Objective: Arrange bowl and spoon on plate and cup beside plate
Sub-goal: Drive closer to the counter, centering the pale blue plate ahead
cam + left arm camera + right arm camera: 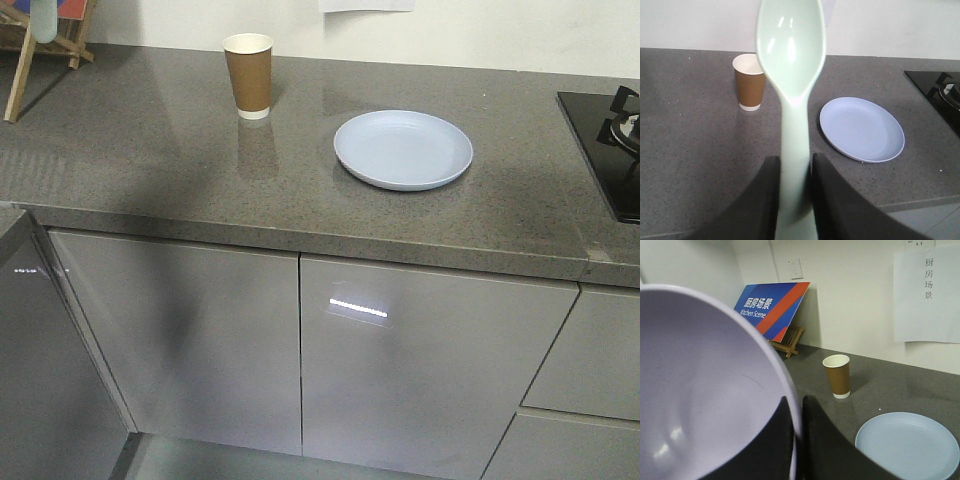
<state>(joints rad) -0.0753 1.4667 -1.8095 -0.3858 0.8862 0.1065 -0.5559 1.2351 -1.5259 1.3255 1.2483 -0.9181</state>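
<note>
Grey stone kitchen counter (150,170) seen from the front. A pale blue plate (403,150) lies bare near the middle. A brown paper cup (248,75) stands upright well apart from it, further back and to the left. A black hob (605,140) sits at the right edge. Neither arm appears in this view.

The left wrist view shows the left gripper (793,162) closed tight on the handle of a pale mint spoon (790,60), its hollow side facing the camera. The right wrist view shows the right gripper (796,412) pinching the rim of a lavender bowl (695,390), one finger inside and one outside, with the bowl held short of the plate.

Likely risks: a rim pinch gives little hold, so the bowl may swing or slip when lowered and land off centre. The shallow plate may skid if nudged. The spoon juts far ahead and could tip the light cup.

Only the right wrist view shows the writing on the blue wall sign (772,307) and paper notice (927,295); only the front view shows the cupboard doors (420,370)
</note>
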